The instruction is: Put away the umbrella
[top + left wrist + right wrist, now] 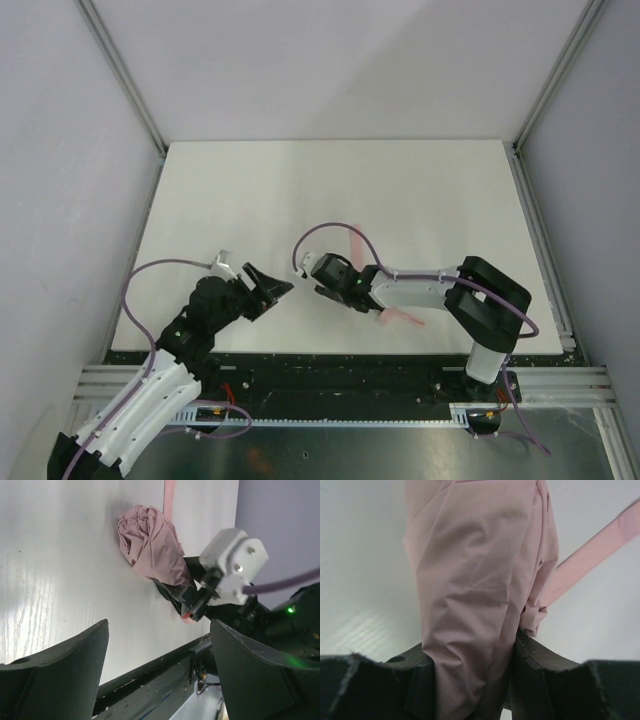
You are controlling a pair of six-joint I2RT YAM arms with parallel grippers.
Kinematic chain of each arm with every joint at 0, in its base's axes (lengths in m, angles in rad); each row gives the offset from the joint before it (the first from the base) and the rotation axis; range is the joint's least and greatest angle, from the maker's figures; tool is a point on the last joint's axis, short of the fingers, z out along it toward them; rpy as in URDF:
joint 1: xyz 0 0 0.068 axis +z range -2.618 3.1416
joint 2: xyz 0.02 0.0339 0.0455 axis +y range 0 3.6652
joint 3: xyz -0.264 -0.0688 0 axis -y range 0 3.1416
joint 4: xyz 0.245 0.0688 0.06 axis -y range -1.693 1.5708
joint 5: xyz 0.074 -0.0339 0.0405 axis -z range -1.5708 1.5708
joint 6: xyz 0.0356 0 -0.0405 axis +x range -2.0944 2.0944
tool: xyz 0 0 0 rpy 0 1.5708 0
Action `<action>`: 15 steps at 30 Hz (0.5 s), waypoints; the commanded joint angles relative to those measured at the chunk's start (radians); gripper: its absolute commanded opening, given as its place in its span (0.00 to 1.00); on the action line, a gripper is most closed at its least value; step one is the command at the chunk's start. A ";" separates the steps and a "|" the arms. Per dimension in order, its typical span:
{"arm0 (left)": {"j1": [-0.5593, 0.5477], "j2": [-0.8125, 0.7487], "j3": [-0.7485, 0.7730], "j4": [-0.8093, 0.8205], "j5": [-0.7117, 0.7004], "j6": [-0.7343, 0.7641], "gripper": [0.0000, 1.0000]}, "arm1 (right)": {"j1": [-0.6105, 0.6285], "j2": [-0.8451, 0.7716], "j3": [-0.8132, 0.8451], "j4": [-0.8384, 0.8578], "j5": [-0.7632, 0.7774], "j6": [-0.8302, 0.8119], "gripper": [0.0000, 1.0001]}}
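A white table (300,180) sits inside pale walls (60,150) with metal rails at the corners, and nothing else lies on it but the umbrella (150,545). It rests near the front middle of the table, folded but not tidy. The pink canopy is bunched into a loose, crumpled bundle, and the strap (600,550) trails free across the surface, not wrapped round. A little more pink shows beneath the right arm in the top view, too small to say which part it is. I judge the umbrella light and soft on the outside. The cloth will crease, slide and give under pressure, so a hold on fabric alone may slip; a firmer hold would squeeze through the bundle onto whatever stiff core lies inside. The strap is thin and floppy, best taken near its free end. The right gripper (470,680) is clamped on the umbrella, its fingers (540,665) pressing the cloth from both sides, part way along the bundle. The left gripper (157,670) stands just beside the bundle's end, facing it. Its jaws are wide apart, with nothing between them and touching nothing.
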 commanded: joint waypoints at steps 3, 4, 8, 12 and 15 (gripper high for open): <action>0.043 0.078 -0.018 -0.022 0.014 -0.128 0.90 | -0.036 0.085 -0.010 0.000 -0.390 0.080 0.00; 0.047 0.112 -0.011 -0.021 0.025 -0.138 0.92 | -0.050 0.093 -0.010 0.002 -0.443 0.086 0.00; 0.058 0.288 0.037 0.021 0.074 -0.185 0.99 | -0.094 0.135 -0.010 0.017 -0.594 0.094 0.00; 0.061 0.503 0.100 0.119 0.142 -0.215 0.99 | -0.145 0.166 -0.010 0.039 -0.709 0.101 0.00; 0.060 0.636 0.161 0.156 0.165 -0.223 0.99 | -0.175 0.182 -0.009 0.057 -0.772 0.104 0.00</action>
